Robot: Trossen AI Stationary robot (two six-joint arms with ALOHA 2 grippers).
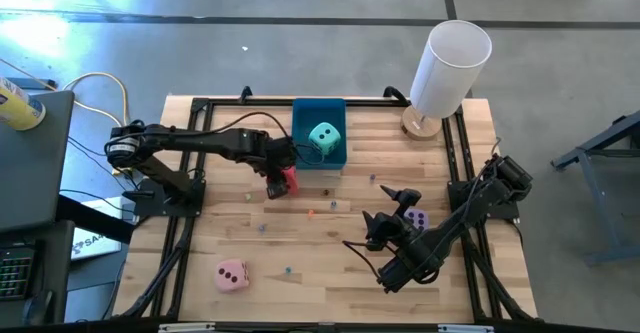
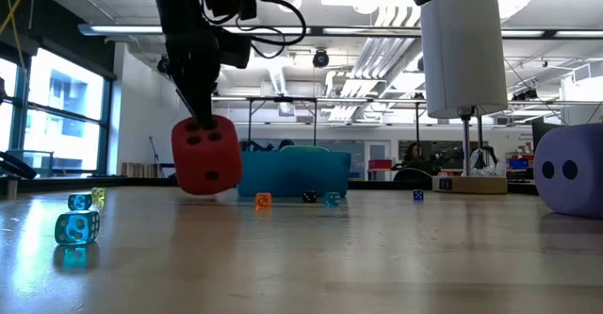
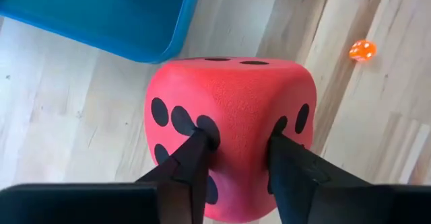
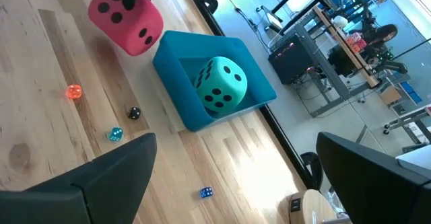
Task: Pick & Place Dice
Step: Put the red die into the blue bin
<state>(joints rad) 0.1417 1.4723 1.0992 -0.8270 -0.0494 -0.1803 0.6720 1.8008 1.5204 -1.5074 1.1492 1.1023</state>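
Wood table (image 1: 330, 258): L gripper (image 3: 236, 146) pinches red die (image 3: 229, 126) by tray (image 1: 318, 113); R gripper (image 1: 392, 211) open.

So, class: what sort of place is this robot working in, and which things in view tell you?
Probably a robotics lab in an open-plan workshop or office. A wooden table carries two mounted arms, exposed ducts and pipes run along the ceiling, and desks with computers stand behind.

A blue rectangular plastic tray (image 1: 300, 123) sits at the far middle of the pale wooden plank counter (image 1: 300, 243). A white cylindrical lamp on a round wooden base (image 1: 447, 71) stands at the far right corner. Tiny coloured translucent dice (image 2: 77, 227) lie scattered mid-counter.
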